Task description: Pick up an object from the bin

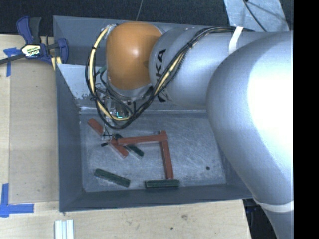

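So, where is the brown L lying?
In the camera view the brown L lies centrally, right of the gripper, a dark green bar at its foot.

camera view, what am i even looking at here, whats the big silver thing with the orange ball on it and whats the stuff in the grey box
The big silver shape is a robot arm reaching in from the right. The orange dome is a cover on its wrist, with cables looped round it. The single camera looks down from above, a little to one side, into a grey metal bin.

Below the dome sits the hand, low over the left part of the bin. On the bin floor lie small sticks. A short reddish-brown stick lies beside the hand, and two long reddish-brown sticks make an L near the middle. Two dark green sticks lie along the front. Whether the hand holds anything cannot be told from here.
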{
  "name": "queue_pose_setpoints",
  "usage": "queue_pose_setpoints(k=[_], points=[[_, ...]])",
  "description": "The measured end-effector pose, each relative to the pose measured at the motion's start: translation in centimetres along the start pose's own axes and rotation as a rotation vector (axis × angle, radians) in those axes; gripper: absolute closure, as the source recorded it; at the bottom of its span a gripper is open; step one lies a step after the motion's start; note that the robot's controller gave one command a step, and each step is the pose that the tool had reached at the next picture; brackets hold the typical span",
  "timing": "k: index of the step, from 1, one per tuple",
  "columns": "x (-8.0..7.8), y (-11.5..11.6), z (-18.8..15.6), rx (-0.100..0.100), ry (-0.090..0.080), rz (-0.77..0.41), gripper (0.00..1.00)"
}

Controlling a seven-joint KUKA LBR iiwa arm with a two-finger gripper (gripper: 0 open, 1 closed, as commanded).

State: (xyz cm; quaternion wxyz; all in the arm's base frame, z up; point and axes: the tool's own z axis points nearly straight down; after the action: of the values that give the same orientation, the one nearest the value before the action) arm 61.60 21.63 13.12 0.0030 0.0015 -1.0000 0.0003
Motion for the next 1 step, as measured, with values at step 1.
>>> queue_pose_setpoints(k=[1], points=[[-0.22, -0.08, -0.54, -0.002, -0.008, 0.003, 0.0]])
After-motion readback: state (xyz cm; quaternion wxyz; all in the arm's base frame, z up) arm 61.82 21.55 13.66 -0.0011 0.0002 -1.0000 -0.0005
